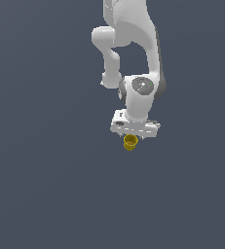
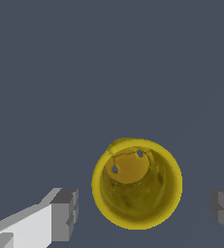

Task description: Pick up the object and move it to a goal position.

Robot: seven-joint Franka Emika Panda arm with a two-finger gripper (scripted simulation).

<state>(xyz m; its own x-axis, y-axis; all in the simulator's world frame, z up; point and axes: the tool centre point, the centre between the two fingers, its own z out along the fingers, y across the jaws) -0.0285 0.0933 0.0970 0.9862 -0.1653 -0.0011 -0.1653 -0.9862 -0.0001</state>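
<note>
Yellow cup [image 2: 136, 184] upright, mouth facing my end effector [image 2: 145, 208] | centred between fingers [image 2: 65, 213], untouched | jaws spread, released | I'd descend, then clench.

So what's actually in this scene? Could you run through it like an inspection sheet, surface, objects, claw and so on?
Surface: plain dark grey-blue ground, no markings seen.
Job's things: one small yellow cup, upright with its hollow top facing the wrist camera; two small holes show in its floor. No goal marker seen.
Clutter: nothing seen.
Grippers: the white gripper sits just above the cup in the exterior view. In the wrist view its grey fingertips stand on either side of the cup, apart from it, so the jaws are open and not holding it.
Cables: nothing seen.
Surroundings: only the white arm reaching in from the exterior view's top; nothing else seen.
</note>
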